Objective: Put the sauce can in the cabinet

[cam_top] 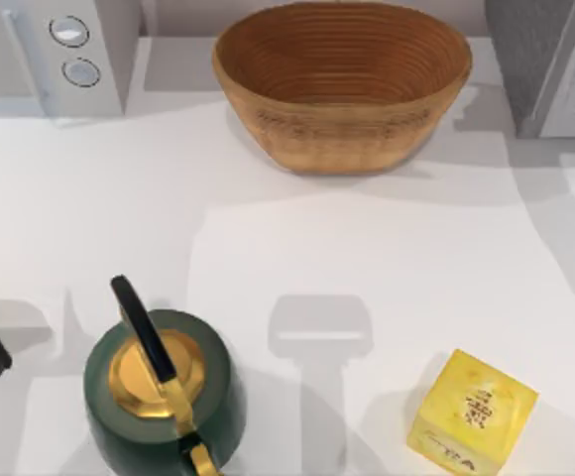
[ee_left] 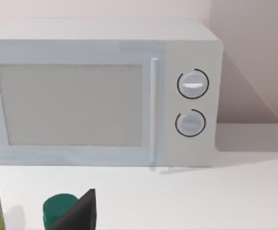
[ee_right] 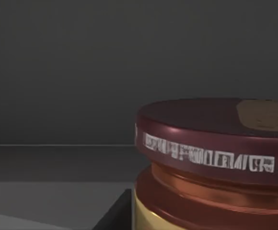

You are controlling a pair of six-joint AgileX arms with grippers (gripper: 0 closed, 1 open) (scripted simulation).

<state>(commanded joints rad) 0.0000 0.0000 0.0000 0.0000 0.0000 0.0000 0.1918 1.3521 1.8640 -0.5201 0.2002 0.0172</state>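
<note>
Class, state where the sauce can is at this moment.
The sauce can sits close up in the right wrist view, before a dark grey wall.

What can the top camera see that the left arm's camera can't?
The top view alone shows the woven basket, the green kettle, the yellow box and a corner of the grey cabinet. The left wrist view alone shows the microwave's whole front with its door handle, plus a small green cap. Both show the white microwave with its two round knobs and the white table.
</note>
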